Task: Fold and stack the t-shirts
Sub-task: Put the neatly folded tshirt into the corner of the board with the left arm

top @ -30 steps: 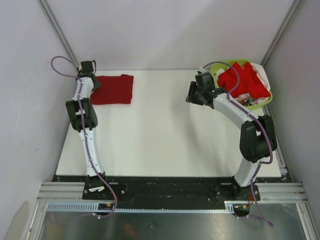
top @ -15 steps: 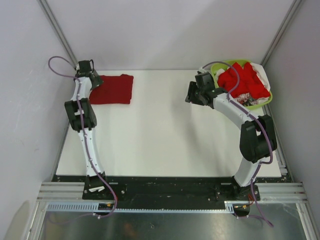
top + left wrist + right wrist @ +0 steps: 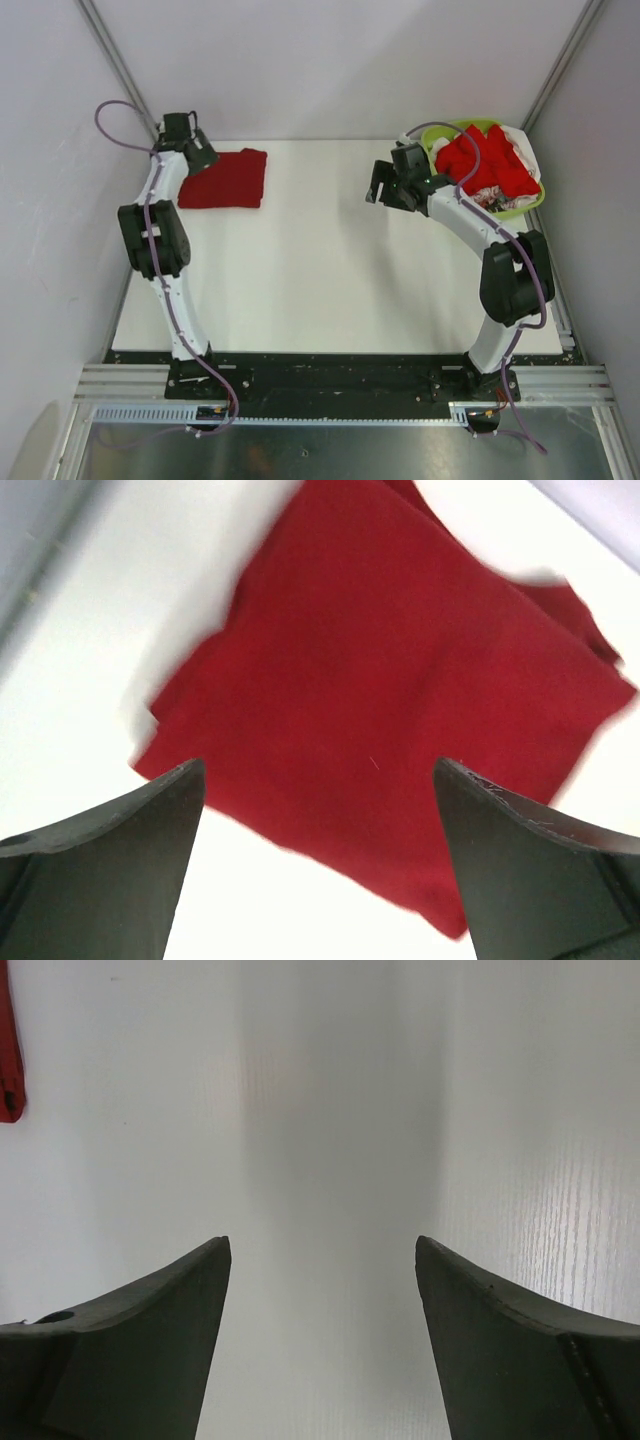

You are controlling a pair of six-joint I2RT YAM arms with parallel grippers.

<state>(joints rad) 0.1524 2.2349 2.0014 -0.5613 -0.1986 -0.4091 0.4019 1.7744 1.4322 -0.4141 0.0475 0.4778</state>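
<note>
A dark crimson t-shirt (image 3: 225, 180) lies folded flat at the table's back left; in the left wrist view this t-shirt (image 3: 400, 680) fills most of the picture. My left gripper (image 3: 200, 155) hovers over its left back corner, open, and the left gripper (image 3: 318, 765) has nothing between its fingers. Brighter red t-shirts (image 3: 487, 163) with white and patterned cloth are heaped in the basket at the back right. My right gripper (image 3: 380, 185) hangs open over bare table left of the basket. In its own view the right gripper (image 3: 322, 1242) holds nothing.
The lime-green basket (image 3: 432, 150) stands in the back right corner against the wall. Grey walls close in the white table (image 3: 320, 270) on three sides. A sliver of red cloth (image 3: 8, 1050) shows at the far left of the right wrist view.
My left gripper has opened and risen over the crimson shirt. The right gripper's jaws have spread wider.
</note>
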